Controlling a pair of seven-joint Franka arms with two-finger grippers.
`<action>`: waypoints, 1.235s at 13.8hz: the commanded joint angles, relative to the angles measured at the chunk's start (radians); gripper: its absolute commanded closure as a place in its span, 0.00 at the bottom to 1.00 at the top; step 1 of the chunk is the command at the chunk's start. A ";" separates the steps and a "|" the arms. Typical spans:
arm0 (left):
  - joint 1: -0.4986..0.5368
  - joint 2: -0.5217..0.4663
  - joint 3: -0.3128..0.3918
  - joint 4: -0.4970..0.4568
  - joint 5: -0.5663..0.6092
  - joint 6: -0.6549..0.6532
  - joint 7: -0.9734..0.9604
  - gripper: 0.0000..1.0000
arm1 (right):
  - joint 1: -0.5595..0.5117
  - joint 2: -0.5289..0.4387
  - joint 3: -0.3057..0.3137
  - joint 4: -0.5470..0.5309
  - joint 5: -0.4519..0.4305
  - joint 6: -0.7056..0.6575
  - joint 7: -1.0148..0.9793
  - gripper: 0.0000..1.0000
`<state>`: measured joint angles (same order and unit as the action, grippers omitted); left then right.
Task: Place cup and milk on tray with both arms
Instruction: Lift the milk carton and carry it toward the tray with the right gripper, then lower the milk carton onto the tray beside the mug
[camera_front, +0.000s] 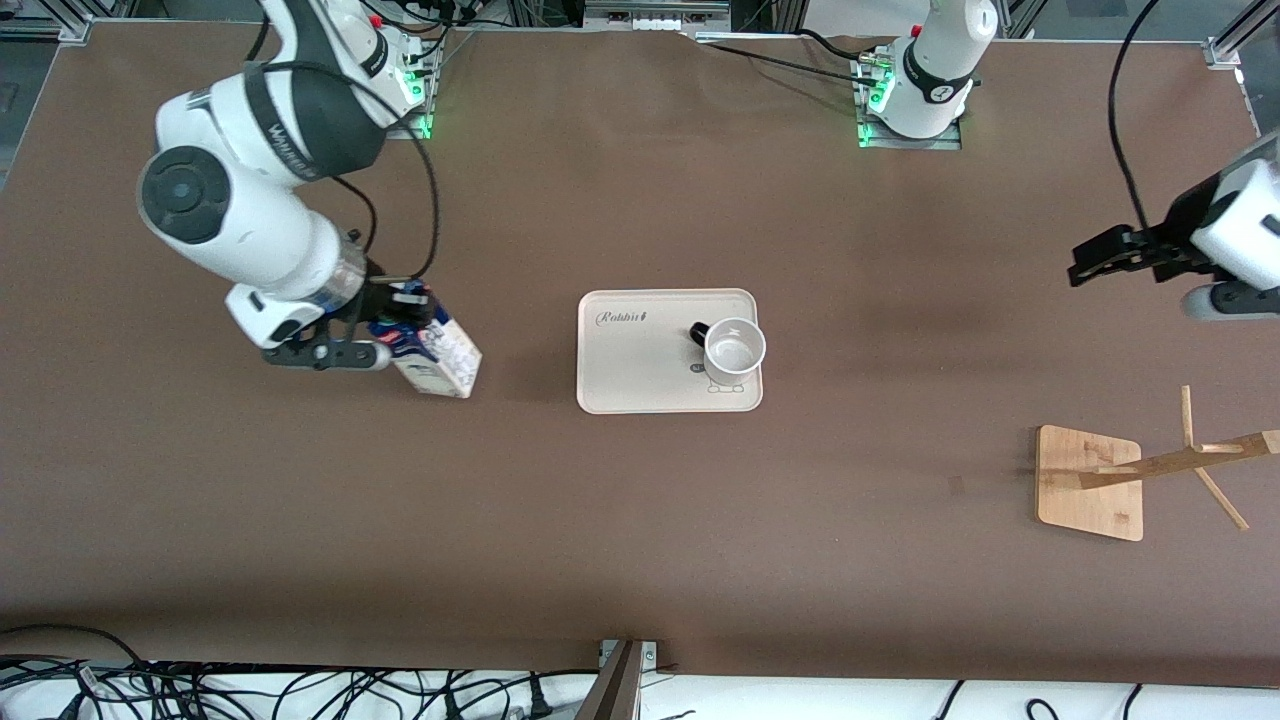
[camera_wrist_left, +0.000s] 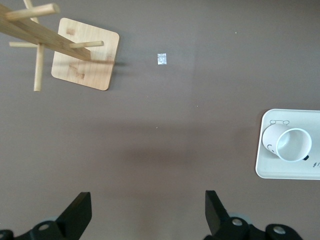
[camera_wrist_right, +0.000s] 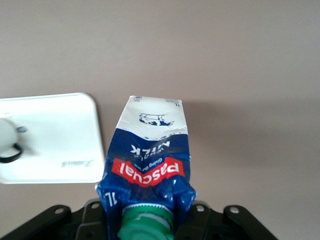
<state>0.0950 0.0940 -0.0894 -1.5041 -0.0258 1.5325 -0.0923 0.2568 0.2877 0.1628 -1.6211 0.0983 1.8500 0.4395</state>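
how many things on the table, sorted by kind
drinkware: 1, the cup standing on the tray
cartons: 1, the milk, shut in the right pincer
trays: 1, the tray
wooden stands: 1, the wooden stand
total: 4
The left pincer is open, holding nothing.

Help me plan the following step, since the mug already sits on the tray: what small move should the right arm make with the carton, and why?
Probably carry it over and lower it onto the flat cream rectangular tray. The right end effector is shut on the blue-and-white gable-top milk carton, which is beside the tray toward the right arm's end. The white mug leaves the tray's nearer half bare. The left end effector waits open.
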 joint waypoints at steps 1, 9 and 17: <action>0.009 -0.002 0.002 0.038 -0.039 -0.028 0.000 0.00 | 0.093 0.099 -0.003 0.119 0.017 -0.003 0.111 0.58; 0.008 0.003 -0.004 0.079 -0.039 -0.032 -0.001 0.00 | 0.271 0.254 -0.003 0.201 0.009 0.149 0.150 0.58; -0.079 -0.008 0.039 0.059 -0.025 -0.025 0.017 0.00 | 0.311 0.347 -0.003 0.201 -0.058 0.159 0.137 0.48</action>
<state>0.0454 0.0923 -0.0730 -1.4446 -0.0444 1.5169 -0.0902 0.5499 0.6175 0.1665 -1.4498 0.0569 2.0174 0.5804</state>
